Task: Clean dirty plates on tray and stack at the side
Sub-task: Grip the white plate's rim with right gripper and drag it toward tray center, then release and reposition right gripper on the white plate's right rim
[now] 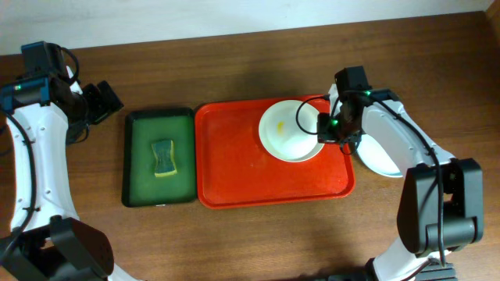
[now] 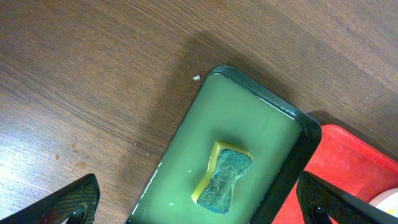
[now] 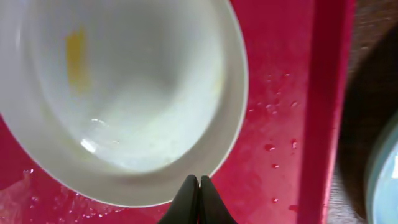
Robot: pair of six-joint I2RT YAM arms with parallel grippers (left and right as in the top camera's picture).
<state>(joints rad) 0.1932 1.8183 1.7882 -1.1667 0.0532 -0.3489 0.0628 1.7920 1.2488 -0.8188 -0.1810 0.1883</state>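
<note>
Two plates in view: we see a cream plate (image 1: 291,133) lying inside the tray (image 1: 234,176), in its far right corner, and a pale blue plate (image 1: 384,161) on the desk (image 1: 234,70) just off the tray's right rim, partly hidden under the right arm (image 1: 398,131).
Handling: we judge the cream plate stiff, light and breakable. It looks glossy and wet, so probably slippery, with a yellow smear (image 3: 76,50) inside.
Where to hold: the thin raised rim on the side nearest the tray's right edge looks best to us.
Right end effector (image 3: 199,190): clenched, tips together at that rim; we cannot tell whether the rim is pinched between them.
Left end effector (image 1: 101,100): released wide, over bare desk left of the green tray (image 1: 141,117), which lies beside the tray's left rim and holds a sponge (image 1: 162,158).
Edges: the tray's raised rim must be cleared when lifting a plate out.
Open room: the tray's left half and near side are bare, though beaded with droplets (image 3: 270,147).
</note>
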